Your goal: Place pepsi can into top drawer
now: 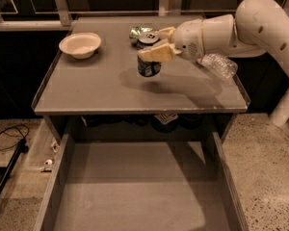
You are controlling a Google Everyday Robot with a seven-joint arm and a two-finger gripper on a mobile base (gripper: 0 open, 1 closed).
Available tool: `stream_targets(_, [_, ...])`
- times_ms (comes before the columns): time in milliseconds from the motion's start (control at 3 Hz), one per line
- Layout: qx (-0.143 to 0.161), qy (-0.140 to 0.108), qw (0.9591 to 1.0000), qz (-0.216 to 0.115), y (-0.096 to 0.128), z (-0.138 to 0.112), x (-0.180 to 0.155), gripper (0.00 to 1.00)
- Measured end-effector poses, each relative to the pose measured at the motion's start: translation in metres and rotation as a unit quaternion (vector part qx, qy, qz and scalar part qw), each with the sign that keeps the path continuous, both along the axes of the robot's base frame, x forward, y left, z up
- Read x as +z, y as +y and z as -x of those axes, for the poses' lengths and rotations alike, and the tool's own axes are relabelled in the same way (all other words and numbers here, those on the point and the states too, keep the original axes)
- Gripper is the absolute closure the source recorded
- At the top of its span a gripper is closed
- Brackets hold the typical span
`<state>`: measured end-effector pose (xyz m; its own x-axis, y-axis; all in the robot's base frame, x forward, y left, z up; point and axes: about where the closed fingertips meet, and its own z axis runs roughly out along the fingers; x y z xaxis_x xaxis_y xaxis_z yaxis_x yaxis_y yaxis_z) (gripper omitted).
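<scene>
The pepsi can (148, 66), dark blue with a silver top, hangs a little above the grey tabletop (106, 88) near its middle back. My gripper (155, 46) reaches in from the right and is shut on the can, one cream finger (156, 53) in front of its upper part and the other behind it. The top drawer (139, 191) is pulled out below the table's front edge, wide and grey with a bare floor and low side walls.
A white bowl (80, 44) sits at the table's back left. A shiny green foil bag (137, 32) lies behind the can. A clear plastic water bottle (219, 65) lies at the right edge under my arm. A black cable and stand are on the floor at left.
</scene>
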<state>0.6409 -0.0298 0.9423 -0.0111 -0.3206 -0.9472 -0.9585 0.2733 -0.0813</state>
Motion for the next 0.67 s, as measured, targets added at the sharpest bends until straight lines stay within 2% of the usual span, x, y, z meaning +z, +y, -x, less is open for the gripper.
stream_targets(667, [-0.054, -0.009, 0.9985, 0.009, -0.058, 0.079, 0.012, 1.00])
